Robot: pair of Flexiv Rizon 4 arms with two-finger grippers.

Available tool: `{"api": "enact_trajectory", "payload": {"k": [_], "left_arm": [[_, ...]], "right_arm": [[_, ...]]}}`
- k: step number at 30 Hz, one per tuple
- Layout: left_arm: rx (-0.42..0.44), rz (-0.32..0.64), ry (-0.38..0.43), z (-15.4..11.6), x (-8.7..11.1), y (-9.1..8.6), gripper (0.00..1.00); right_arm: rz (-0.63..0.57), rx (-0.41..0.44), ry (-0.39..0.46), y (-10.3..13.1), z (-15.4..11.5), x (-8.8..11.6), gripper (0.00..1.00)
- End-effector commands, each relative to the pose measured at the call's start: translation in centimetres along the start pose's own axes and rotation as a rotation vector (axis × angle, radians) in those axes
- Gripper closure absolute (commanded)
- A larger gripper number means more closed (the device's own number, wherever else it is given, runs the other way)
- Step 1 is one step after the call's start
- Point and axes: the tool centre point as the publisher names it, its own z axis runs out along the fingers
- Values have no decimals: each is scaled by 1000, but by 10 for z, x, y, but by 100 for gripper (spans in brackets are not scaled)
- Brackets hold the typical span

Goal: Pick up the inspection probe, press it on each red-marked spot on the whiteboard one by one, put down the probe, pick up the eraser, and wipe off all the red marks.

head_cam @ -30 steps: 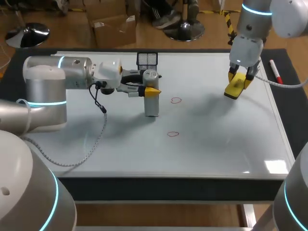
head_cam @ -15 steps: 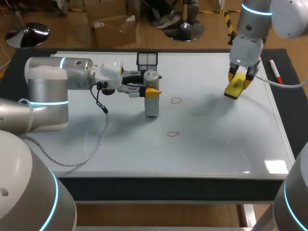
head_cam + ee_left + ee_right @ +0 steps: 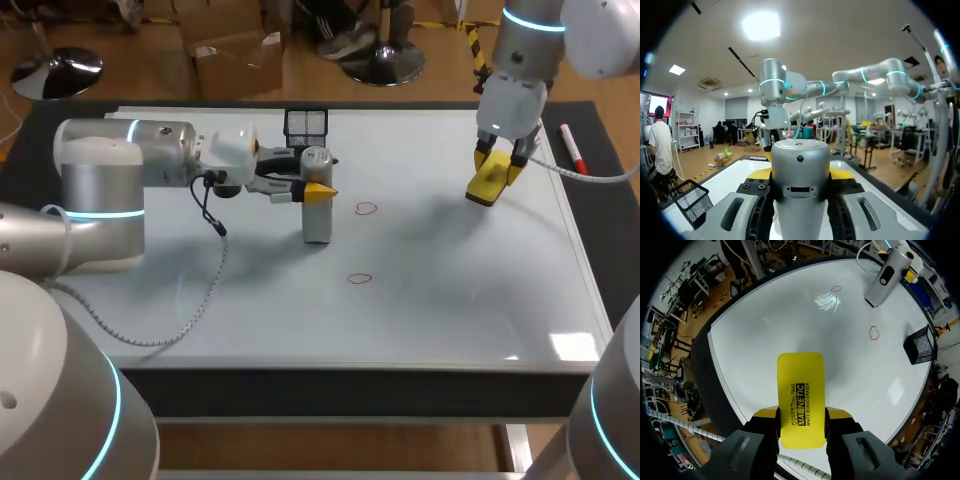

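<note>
Left arm point(image 3: 120, 165) is extended level from the left; left hand point(image 3: 312, 188) is turned sideways, clamped on probe point(image 3: 316, 222). Right arm point(image 3: 530, 40) is held upright; right hand point(image 3: 497, 170) is pointed down, closed on eraser point(image 3: 487, 190).

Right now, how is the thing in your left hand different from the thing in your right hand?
The inspection probe is a grey, round tube; the eraser is a flat yellow block. The probe stands upright with its base seemingly on the whiteboard; the eraser hangs from the fingers, pointing down at the board. Shared: each is gripped from two sides, the probe by my left hand, the eraser by my right hand.
</note>
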Motion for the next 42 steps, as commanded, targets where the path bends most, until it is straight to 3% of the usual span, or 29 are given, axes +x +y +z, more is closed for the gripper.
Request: {"api": "enact_trajectory", "payload": {"k": [1,23,31,42], "left_arm": [[-3,0,-1,1,-1,0,100],[-11,5,-8,2,1,-2,100],[-6,24,-56,-9,14,-19,100],[8,20,-193,-48,36,-37,100]], "right_arm": [[-1,2,3,0,-1,0,100],[-1,2,3,0,-1,0,100],[-1,2,3,0,-1,0,100],[-1,2,3,0,-1,0,100]]}}
